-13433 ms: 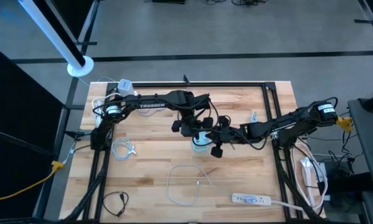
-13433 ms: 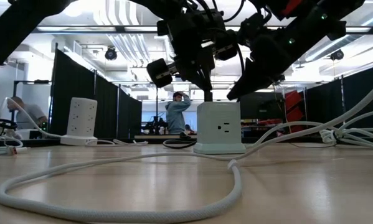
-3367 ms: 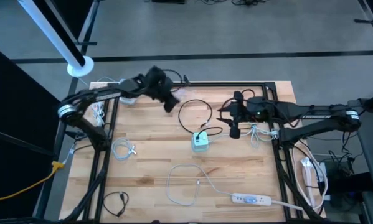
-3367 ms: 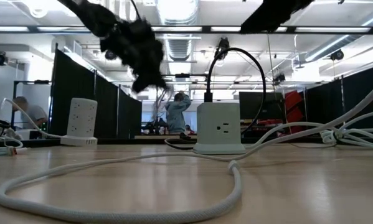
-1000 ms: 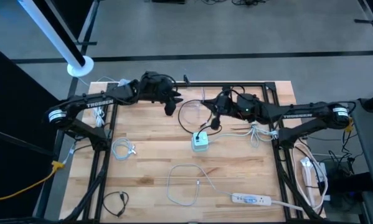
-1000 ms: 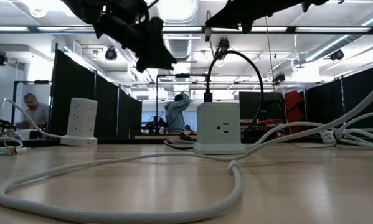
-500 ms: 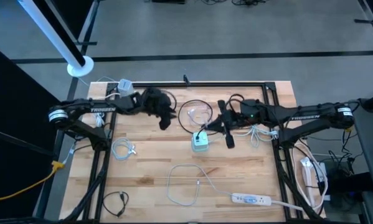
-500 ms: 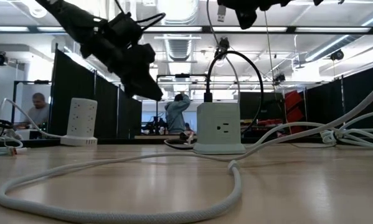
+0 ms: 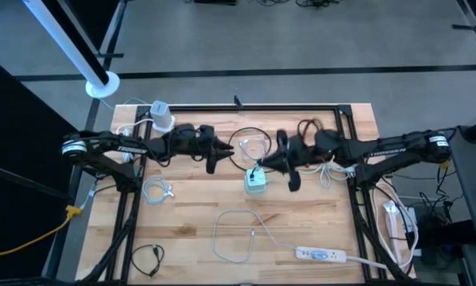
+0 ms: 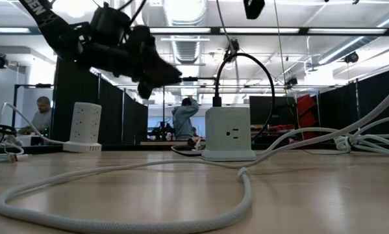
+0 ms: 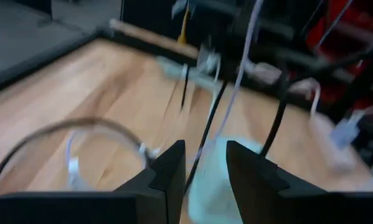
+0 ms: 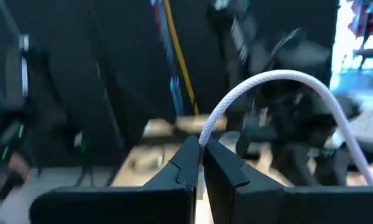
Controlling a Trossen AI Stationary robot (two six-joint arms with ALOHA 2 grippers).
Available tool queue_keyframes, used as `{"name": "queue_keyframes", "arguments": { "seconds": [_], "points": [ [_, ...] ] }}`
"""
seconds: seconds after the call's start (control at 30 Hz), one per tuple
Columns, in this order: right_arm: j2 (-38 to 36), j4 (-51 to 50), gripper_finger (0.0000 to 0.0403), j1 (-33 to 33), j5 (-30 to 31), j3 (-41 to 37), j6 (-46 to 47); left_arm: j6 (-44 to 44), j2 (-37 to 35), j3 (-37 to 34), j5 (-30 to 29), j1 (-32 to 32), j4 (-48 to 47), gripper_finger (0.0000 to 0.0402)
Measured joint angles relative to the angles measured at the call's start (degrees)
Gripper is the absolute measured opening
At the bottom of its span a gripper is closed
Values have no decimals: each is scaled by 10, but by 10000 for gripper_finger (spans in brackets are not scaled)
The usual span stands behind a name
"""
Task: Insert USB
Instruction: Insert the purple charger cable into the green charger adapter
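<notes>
A pale green power cube stands on the wooden table. A black cable is plugged into its top and arches over in a loop. My left gripper hovers just left of that loop, open and lying level. In its wrist view the black cable and the cube show beyond the gap. My right gripper is high above the table, just right of the cube, shut on a white cable. My right gripper pinches the white cable between its two fingertips. The cable leaves the pinch and arches up and away in one strand, lifted clear of the table. Its far end is out of the wrist view.
A white power tower stands at the far left corner. A white cable loop and a power strip lie near the near edge. Cable bundles lie left and right. People are behind the table.
My left gripper has moved a little up and left from the cube. It has tipped from slanting down to level, pointing at the black cable's loop. My right gripper, with the white cable, has moved well up.
</notes>
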Motion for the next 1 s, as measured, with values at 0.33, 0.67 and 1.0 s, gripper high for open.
{"name": "queue_keyframes", "arguments": {
  "seconds": [0.33, 0.67, 1.0],
  "points": [
    [-3, 214, 2, -63, 17, 1, 171, -32, 0, -6, 1, -32, 168, 104],
    [-8, 335, 2, -70, 2, 1, 197, -28, 0, -6, 1, -60, 178, 103],
    [-11, 199, 2, -68, -26, 2, 105, -6, 0, -7, -23, -64, 98, 103]
  ]
}}
